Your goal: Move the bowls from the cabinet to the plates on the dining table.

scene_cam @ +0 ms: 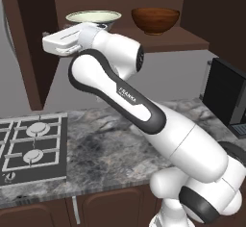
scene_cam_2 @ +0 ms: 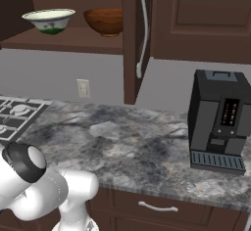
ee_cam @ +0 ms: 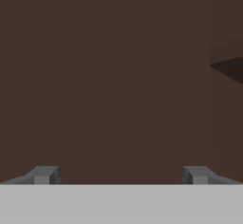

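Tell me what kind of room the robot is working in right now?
Most likely a home kitchen. A grey marbled stone counter carries a black gas hob and a black coffee machine, and an open dark brown wooden wall cabinet above holds a cream-and-green bowl and a reddish-brown wooden bowl.

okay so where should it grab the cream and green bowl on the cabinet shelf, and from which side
Probably by the rim. The cream and green bowl sits upright on the cabinet shelf, its thin flared lip facing the open front, the wooden bowl beside it. Bring the open tool in from the front, one finger inside the lip, one outside.
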Available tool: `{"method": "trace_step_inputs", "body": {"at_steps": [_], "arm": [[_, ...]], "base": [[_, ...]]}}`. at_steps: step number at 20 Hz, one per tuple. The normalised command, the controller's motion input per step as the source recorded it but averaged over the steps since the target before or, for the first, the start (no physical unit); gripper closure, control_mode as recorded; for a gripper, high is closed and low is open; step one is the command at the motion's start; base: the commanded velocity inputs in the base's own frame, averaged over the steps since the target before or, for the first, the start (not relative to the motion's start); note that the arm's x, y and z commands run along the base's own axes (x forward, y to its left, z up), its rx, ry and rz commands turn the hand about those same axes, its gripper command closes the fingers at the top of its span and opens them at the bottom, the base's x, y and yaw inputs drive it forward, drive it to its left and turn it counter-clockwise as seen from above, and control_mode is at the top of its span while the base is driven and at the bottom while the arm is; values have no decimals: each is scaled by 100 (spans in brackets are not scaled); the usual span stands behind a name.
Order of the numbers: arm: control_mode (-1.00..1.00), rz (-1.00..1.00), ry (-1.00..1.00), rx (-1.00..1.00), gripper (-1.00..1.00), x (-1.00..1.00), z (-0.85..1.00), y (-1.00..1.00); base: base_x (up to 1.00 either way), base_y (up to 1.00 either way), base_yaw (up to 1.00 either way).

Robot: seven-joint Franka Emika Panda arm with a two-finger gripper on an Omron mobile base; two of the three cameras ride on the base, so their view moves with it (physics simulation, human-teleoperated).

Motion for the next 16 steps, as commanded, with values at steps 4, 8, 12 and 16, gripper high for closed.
{"method": "trace_step_inputs", "body": {"at_steps": [4,8,12,16], "arm": [[-100,-6,3,-4,-100,24,3,20],[-100,-4,3,1,-100,-18,30,-36],[-100,-1,2,2,-100,-31,36,-52],[-100,-6,4,0,-100,-17,34,-45]], "base": [[0,0,0],[0,0,0],[0,0,0],[0,0,0]]}}
